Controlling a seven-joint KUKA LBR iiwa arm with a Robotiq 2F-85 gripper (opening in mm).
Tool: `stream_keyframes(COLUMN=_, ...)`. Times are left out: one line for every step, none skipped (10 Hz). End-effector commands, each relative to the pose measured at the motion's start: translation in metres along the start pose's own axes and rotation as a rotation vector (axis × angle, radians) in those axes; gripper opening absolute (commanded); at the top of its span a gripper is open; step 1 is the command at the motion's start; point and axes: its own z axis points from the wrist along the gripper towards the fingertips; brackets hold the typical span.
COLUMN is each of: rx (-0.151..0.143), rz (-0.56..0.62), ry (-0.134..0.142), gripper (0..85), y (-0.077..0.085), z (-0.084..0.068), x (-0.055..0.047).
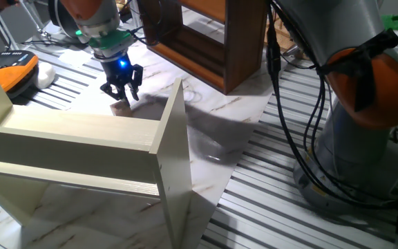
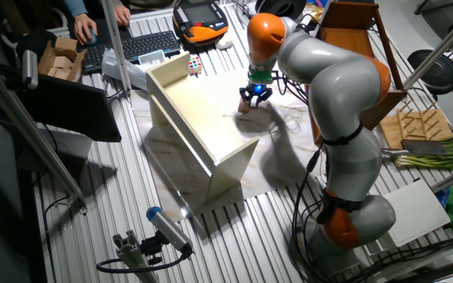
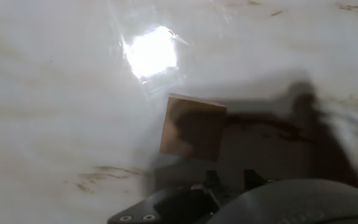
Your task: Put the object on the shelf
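Cube (image 3: 192,127) flat on marble — gripper (image 1: 121,90) just above.

The small light-tan wooden cube (image 1: 121,106) sits flat on the white marbled surface in the upper left of one fixed view; in the hand view its plain top face (image 3: 192,127) lies at centre frame, partly in shadow. The dark brown open-fronted box shelf (image 1: 206,41) stands upright at upper centre, well apart from the cube.

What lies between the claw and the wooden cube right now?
Nothing: in the hand view only bare marble top surrounds the cube, and one fixed view shows the claw just above it.
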Motion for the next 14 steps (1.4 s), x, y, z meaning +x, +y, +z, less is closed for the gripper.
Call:
stream_keyframes(rx=-0.002, rz=0.0, ry=0.001, gripper=34.0, y=0.0, z=0.0, x=0.0)
stream_keyframes(rx=-0.01, rz=0.017, ry=0.0, gripper=34.0, y=0.0, z=0.0, x=0.0)
stream_keyframes(rx=-0.012, rz=0.023, ry=-0.002, gripper=34.0, y=0.0, z=0.0, x=0.0)
stream_keyframes(rx=-0.018, rz=0.038, ry=-0.005, gripper=34.0, y=0.006, z=0.002, x=-0.004)
stream_keyframes(rx=-0.018, rz=0.056, ry=-0.013, gripper=34.0, y=0.016, z=0.004, x=-0.008)
stream_keyframes(rx=-0.019, rz=0.07, ry=-0.018, gripper=34.0, y=0.023, z=0.006, x=-0.011)
stream_keyframes(rx=-0.019, rz=0.069, ry=-0.016, gripper=34.0, y=0.026, z=0.008, x=-0.014)
stream_keyframes(rx=-0.019, rz=0.06, ry=-0.016, gripper=34.0, y=0.025, z=0.011, x=-0.019)
stream_keyframes(rx=-0.015, rz=0.061, ry=-0.017, gripper=34.0, y=0.023, z=0.011, x=-0.023)
stream_keyframes(rx=-0.013, rz=0.073, ry=-0.016, gripper=51.0, y=0.022, z=0.009, x=-0.024)
stream_keyframes(rx=-0.013, rz=0.095, ry=-0.02, gripper=51.0, y=0.023, z=0.009, x=-0.023)
stream_keyframes(rx=-0.02, rz=0.108, ry=-0.017, gripper=68.0, y=0.024, z=0.01, x=-0.024)
stream_keyframes(rx=-0.026, rz=0.118, ry=-0.021, gripper=68.0, y=0.027, z=0.014, x=-0.027)
stream_keyframes(rx=-0.028, rz=0.124, ry=-0.027, gripper=68.0, y=0.028, z=0.017, x=-0.03)
